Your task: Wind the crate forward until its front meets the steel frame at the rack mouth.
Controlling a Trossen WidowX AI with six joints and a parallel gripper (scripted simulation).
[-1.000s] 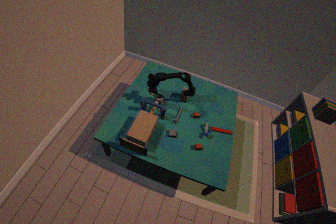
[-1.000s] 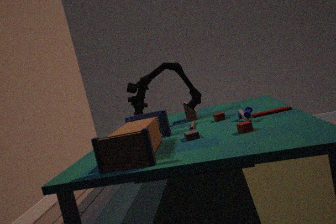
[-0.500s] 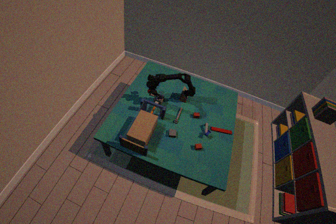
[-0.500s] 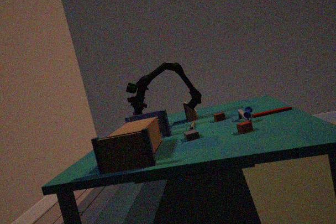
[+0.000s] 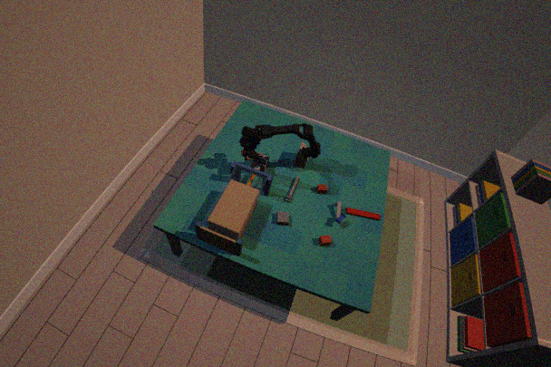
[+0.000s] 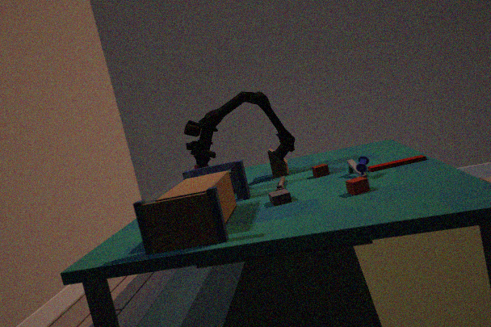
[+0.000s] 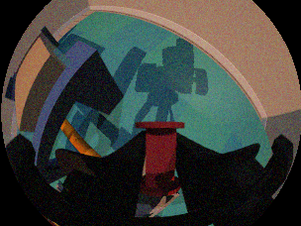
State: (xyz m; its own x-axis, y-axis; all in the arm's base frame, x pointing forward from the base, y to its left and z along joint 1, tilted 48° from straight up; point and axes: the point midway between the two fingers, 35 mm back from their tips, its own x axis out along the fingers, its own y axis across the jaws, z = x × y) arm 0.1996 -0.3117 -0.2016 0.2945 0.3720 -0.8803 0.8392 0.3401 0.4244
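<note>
My gripper (image 5: 246,153) (image 6: 199,165) (image 7: 157,135) points down beyond the rack mouth and is shut on the red grip of the winch handle (image 7: 160,149). The winch is mostly hidden below the fingers; whether the key sits in its hole cannot be seen. The tan crate (image 5: 236,207) (image 6: 202,186) (image 7: 29,71) lies flat in the cubby, whose clear panels are hard to see. The blue steel frame (image 5: 250,169) (image 6: 243,178) (image 7: 56,86) stands at its mouth. An orange strap (image 5: 251,179) (image 7: 76,140) runs through the frame. A gap shows between crate front and frame.
A grey bar (image 5: 293,188), a grey block (image 5: 283,217) (image 6: 279,197), red blocks (image 5: 322,188) (image 5: 325,240) and a white and blue tool (image 5: 339,213) lie on the teal bench, with a long red bar (image 5: 363,214) (image 6: 397,163) near its edge.
</note>
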